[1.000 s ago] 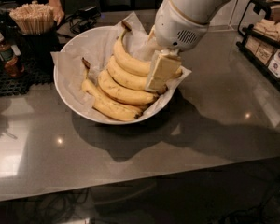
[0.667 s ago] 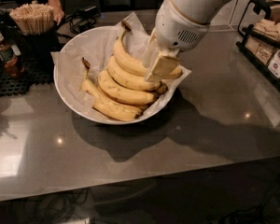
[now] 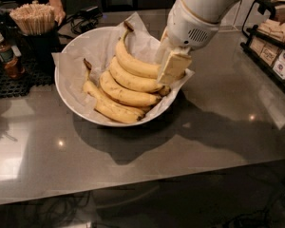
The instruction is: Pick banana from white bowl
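Observation:
The white bowl (image 3: 61,91), lined with crinkled white paper, stands at the middle left of the grey counter. Several yellow bananas lie stacked in it. The banana (image 3: 133,63) is the topmost one, long and curved, with its dark-tipped stem pointing up at the back. Shorter bananas (image 3: 126,96) lie below it. My gripper (image 3: 170,65), cream-coloured under a white wrist, reaches down into the bowl's right side at the banana's right end and hides that end.
A cup of wooden sticks (image 3: 34,18) and a brown sauce bottle (image 3: 4,56) stand on a black mat (image 3: 14,82) at the left. A person's hand (image 3: 57,11) is behind them. A black rack with packets (image 3: 275,56) stands at the right edge.
My gripper has shifted slightly up and to the right at the banana's right end. The bananas and the bowl have not moved.

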Robot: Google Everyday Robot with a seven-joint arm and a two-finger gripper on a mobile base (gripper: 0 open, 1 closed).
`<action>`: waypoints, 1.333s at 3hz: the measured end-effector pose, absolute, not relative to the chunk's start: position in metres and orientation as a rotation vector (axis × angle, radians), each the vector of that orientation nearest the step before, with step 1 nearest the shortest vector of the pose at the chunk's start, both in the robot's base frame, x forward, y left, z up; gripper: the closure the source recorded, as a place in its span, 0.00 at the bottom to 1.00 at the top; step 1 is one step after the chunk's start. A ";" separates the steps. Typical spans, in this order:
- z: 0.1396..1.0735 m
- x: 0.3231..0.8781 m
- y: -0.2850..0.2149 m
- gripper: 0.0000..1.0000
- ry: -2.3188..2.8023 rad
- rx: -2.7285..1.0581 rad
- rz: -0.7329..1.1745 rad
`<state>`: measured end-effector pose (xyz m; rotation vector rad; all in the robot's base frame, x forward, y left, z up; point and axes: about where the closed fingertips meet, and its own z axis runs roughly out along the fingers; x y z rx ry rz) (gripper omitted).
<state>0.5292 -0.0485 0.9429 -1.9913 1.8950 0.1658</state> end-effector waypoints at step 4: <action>0.922 0.549 -0.053 0.42 1.937 -2.049 0.170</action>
